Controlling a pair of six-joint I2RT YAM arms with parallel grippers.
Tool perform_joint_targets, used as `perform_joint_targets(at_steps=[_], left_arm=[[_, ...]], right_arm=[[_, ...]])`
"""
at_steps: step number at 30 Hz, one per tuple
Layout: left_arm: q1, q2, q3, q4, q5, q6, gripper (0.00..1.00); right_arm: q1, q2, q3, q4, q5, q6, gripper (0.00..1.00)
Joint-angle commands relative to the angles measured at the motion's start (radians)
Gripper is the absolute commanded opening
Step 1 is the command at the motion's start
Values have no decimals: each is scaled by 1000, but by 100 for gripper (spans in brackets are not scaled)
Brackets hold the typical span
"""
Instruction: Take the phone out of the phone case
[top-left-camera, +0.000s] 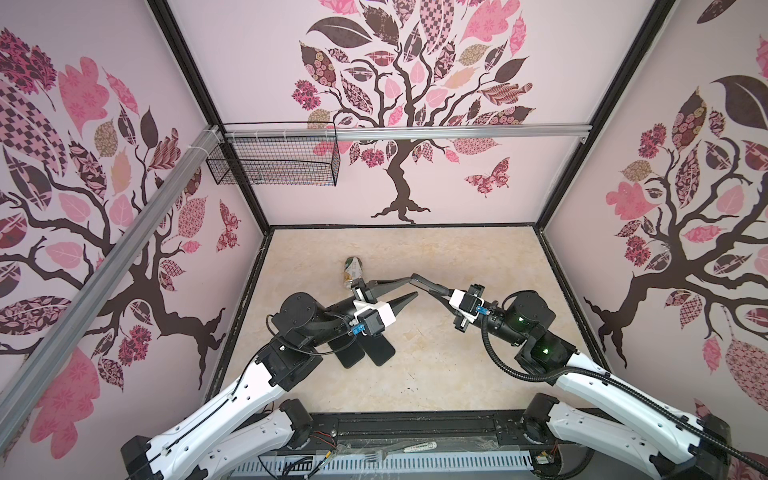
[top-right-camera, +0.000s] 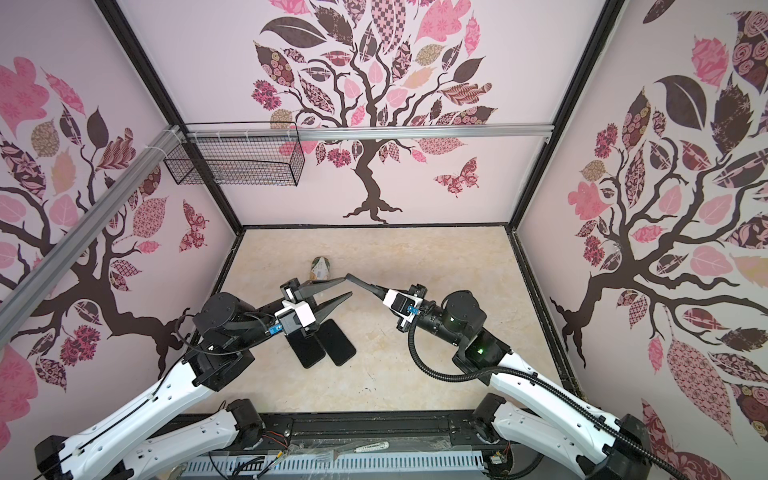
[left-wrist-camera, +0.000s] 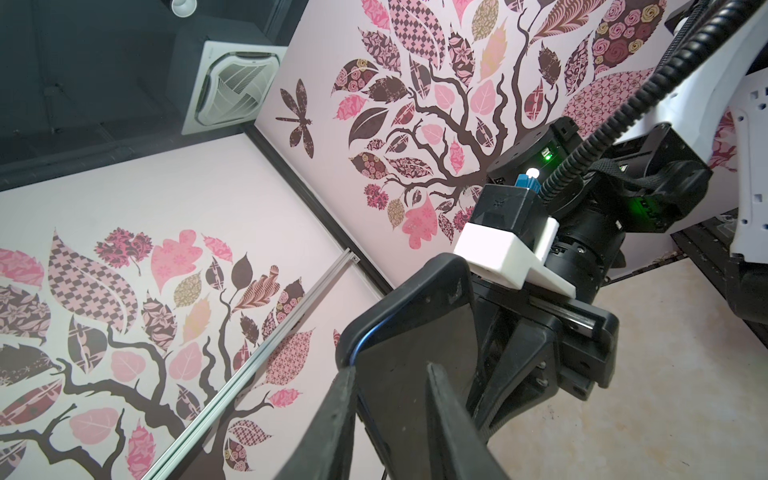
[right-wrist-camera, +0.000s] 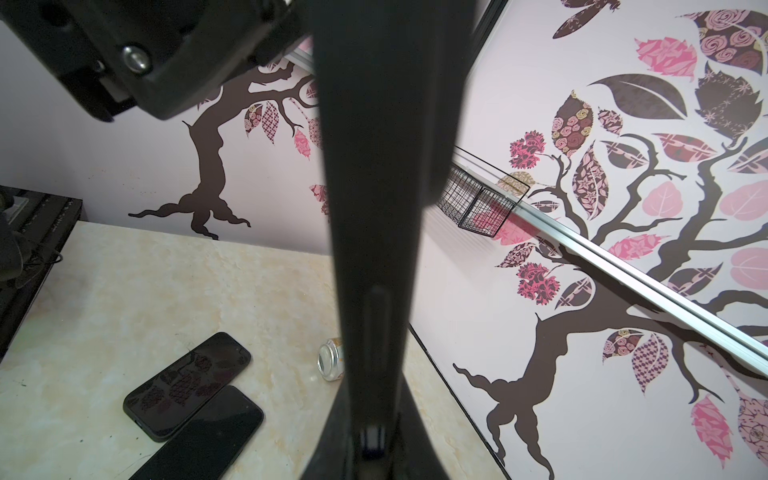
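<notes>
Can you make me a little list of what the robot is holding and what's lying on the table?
Held up: black phone in a black case, above the table
Right tool: shut on it
Left tool: jaws apart, one finger at the case's rim, where a blue edge shows
Beige marbled table: two flat black phones side by side, touching; small metal can on its side
Back wall: black wire basket on a rail
Job: phone not out of its case yet
</notes>
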Motion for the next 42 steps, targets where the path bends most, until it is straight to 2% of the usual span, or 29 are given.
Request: perform_joint_targets(at_steps=[1, 15, 23, 34, 40, 42], left_arm=[[-2, -3, -14, -2, -10, -1, 32], [-3, -15, -26, 35, -50, 1, 32], [-2, -9, -26, 24, -30, -2, 32], [-3, 21, 5, -45, 53, 17, 31], [-2, 30, 12, -59, 56, 16, 30], [0, 24, 7, -41, 28, -24, 32]], right_arm=[[2, -20, 27, 64, -12, -1, 0], [2, -18, 24, 43, -26, -24, 0], [2, -18, 29, 42, -29, -21, 0], [3, -2, 53, 5, -66, -38, 0], [2, 3, 63, -10, -76, -45, 0], [3, 0, 63, -11, -68, -39, 0]])
